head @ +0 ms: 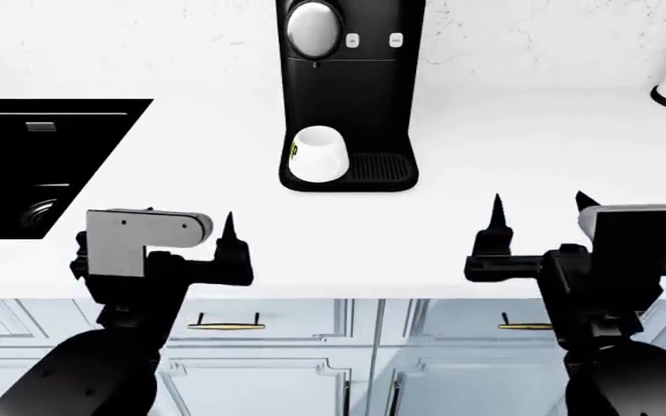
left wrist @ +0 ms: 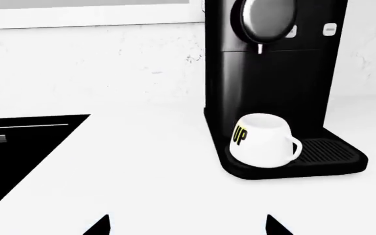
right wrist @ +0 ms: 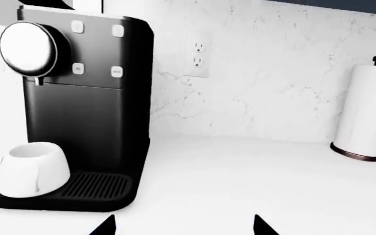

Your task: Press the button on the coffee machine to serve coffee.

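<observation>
The coffee machine (head: 350, 95) is a tall black box at the back of the white counter, with a round silver brew head (head: 313, 28) and small white buttons (head: 395, 39) beside it. Four buttons (right wrist: 116, 71) show in the right wrist view. A white cup (head: 316, 154) stands upside down on the ribbed drip tray (head: 381, 166), under the spout. My left gripper (head: 188, 224) and right gripper (head: 539, 212) hover over the counter's front edge, both open and empty, well short of the machine. Each wrist view shows only the finger points, left gripper (left wrist: 188, 225) and right gripper (right wrist: 183, 225).
A black sink basin (head: 32, 165) is sunk into the counter at the left. A white paper towel roll on a dark base (right wrist: 367, 115) stands at the back right, near a wall outlet (right wrist: 199, 55). Cabinet doors (head: 345, 355) are below the counter edge.
</observation>
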Controlling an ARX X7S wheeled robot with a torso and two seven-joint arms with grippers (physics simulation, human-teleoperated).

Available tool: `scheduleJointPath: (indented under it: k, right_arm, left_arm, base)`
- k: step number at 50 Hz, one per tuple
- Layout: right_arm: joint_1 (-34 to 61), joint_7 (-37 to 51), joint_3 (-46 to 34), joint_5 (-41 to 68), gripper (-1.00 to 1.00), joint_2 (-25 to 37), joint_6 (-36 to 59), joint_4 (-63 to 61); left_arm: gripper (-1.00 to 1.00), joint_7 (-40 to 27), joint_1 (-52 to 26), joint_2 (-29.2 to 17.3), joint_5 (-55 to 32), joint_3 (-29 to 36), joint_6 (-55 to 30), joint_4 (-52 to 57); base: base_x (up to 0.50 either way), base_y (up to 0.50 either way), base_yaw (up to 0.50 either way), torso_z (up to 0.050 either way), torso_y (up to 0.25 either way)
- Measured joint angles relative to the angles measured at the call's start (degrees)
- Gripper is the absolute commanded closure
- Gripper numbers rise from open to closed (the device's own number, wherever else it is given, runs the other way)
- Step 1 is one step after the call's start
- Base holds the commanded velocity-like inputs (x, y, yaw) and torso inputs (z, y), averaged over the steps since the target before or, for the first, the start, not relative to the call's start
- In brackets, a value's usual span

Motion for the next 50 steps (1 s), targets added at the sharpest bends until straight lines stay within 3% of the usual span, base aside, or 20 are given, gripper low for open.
scheduleJointPath:
  k: [9,18,50]
  right_arm:
    - [7.01,-0.92,1.87,2.98,-1.0,1.83,6.02,1.37]
    - [9.13,-0.89,3.7,4.23,-1.0,3.3,8.96,1.06]
    - [7.62,-1.41,4.72,5.17,-1.0,4.9,8.74,0.58]
  left_arm:
    - [-1.0,1.94,-8.69,-1.74,-2.62,-1.02,-5.48,-3.62]
    - [-1.0,2.96,-12.49,-2.89,-2.96,-1.02,-6.67,-6.87]
    - [-1.0,2.97,-12.79,-4.48,-3.17,-1.76,-6.16,-8.41]
  base:
    - [0.0,0.0,0.0,0.0,0.0]
    - [0.04,0.02,0.0,0.0,0.0]
    - [0.43,0.05,0.0,0.0,0.0]
